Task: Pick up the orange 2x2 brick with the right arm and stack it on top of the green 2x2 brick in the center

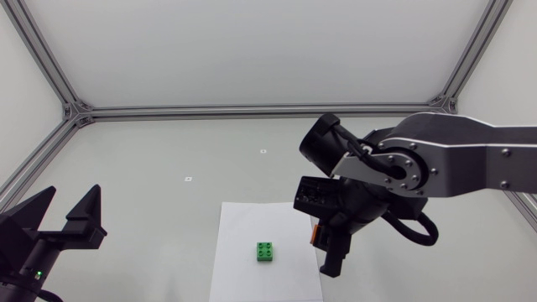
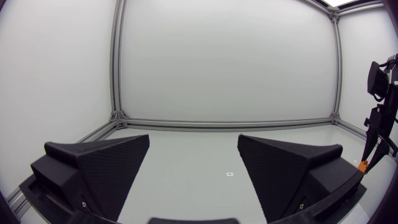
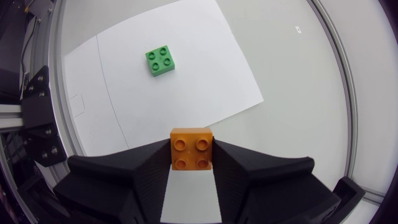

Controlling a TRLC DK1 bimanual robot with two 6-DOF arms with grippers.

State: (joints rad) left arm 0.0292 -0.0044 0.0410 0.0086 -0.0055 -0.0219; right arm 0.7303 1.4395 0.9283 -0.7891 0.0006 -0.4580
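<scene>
1. Gripping the orange brick from two sides, the right gripper has its two black fingers closed against the brick's opposite walls. The studs face the wrist camera.
2. The right arm comes in from the table's right edge and bends down over the near half of the table.
3. In the head view, the orange brick is lifted off the table. It hangs by the right edge of a white sheet, partly hidden by the gripper.
4. The sheet lies flat at the middle of the table's near edge.
5. The green brick sits studs up around the middle of the sheet, with nothing on top of it.
6. From the right wrist view, the green brick is ahead of the gripper and off to one side, well apart from the orange brick.
7. The left gripper is near the table's near left corner, away from the sheet and both bricks.
8. The left wrist view shows the left gripper with its fingers spread wide and nothing between them.
</scene>
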